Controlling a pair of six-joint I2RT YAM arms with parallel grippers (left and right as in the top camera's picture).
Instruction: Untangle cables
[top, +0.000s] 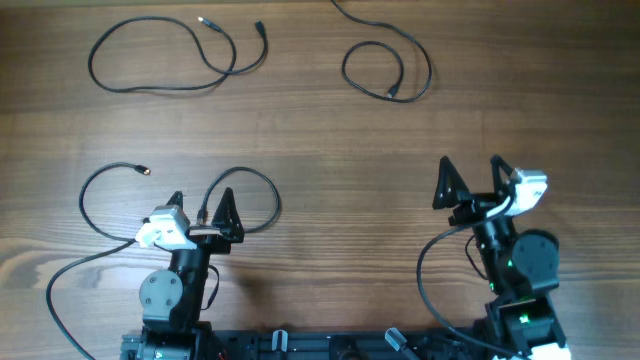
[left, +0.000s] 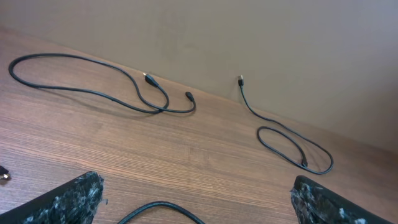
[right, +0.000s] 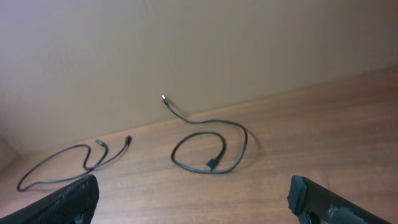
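Overhead: 3 cables (top: 92, 62) lie separate (left pincer (top: 201, 196), right pincer (top: 471, 163) gape).

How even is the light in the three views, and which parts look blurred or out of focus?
Overhead: soft, even light, no glare on the wooden table; the cables are sharp. Left wrist: cables crisp, but the left hand's fingers at the bottom corners look soft. Right wrist: slightly hazy overall; the right hand's fingers are blurred.

The 2 arms are raised, left fingers (top: 226, 208) and right fingers (top: 445, 184) spread wide.
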